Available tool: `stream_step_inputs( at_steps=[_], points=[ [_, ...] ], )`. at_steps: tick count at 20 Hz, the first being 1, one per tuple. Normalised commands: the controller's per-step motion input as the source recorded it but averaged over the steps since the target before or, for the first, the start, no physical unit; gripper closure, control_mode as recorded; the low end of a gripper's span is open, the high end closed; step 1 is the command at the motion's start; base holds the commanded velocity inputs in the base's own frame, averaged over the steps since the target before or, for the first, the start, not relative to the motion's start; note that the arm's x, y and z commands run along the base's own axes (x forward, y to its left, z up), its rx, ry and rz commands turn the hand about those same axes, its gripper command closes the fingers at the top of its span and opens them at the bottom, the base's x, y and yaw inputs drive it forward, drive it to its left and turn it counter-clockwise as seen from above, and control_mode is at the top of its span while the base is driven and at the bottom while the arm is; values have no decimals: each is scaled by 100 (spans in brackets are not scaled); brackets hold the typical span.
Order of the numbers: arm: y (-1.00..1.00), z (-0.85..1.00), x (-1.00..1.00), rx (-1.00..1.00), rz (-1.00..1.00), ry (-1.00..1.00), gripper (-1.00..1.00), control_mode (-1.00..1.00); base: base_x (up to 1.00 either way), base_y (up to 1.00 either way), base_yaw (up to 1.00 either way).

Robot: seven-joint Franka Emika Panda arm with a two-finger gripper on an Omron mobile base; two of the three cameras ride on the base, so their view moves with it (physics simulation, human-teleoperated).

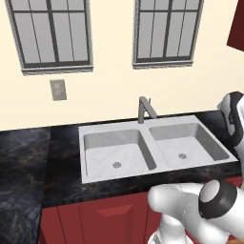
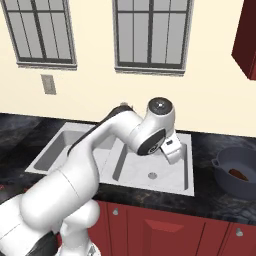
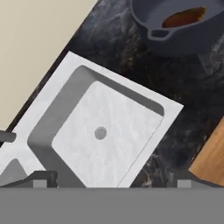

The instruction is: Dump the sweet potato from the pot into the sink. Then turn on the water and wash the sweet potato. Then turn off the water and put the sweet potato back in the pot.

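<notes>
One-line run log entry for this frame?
stage: pre-grasp | gripper: open, over sink | sweet potato: in pot | pot: on counter, right of sink

Both base views look down at the sink (image 1: 143, 143); hand view hovers close above.

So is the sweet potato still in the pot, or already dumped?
Still in the pot: the sweet potato lies inside it on the counter right of the sink, whose basins hold nothing.

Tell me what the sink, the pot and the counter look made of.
Sink: pale grey marble-look stone, matte, faint veining. Pot: dark blue-grey, dull sheen, probably enamelled or cast metal. Counter: black polished stone, light veins, likely granite or marble.
</notes>
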Motion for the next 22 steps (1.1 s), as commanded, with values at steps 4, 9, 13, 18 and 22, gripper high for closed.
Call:
stream_step_inputs(
  at_steps=[4, 9, 13, 18, 22],
  points=[
    [-70, -18, 0, 11, -34, 0, -100, -100, 0, 0, 0],
    [-62, -16, -1, 9, -45, 0, -100, -100, 0, 0, 0],
    [-55, -15, -1, 7, -45, 0, -100, -100, 0, 0, 0],
    [-45, -9, 0, 8, -29, 0, -100, -100, 0, 0, 0],
    [-57, -10, 0, 12, -7, 0, -100, -100, 0, 0, 0]
  ],
)
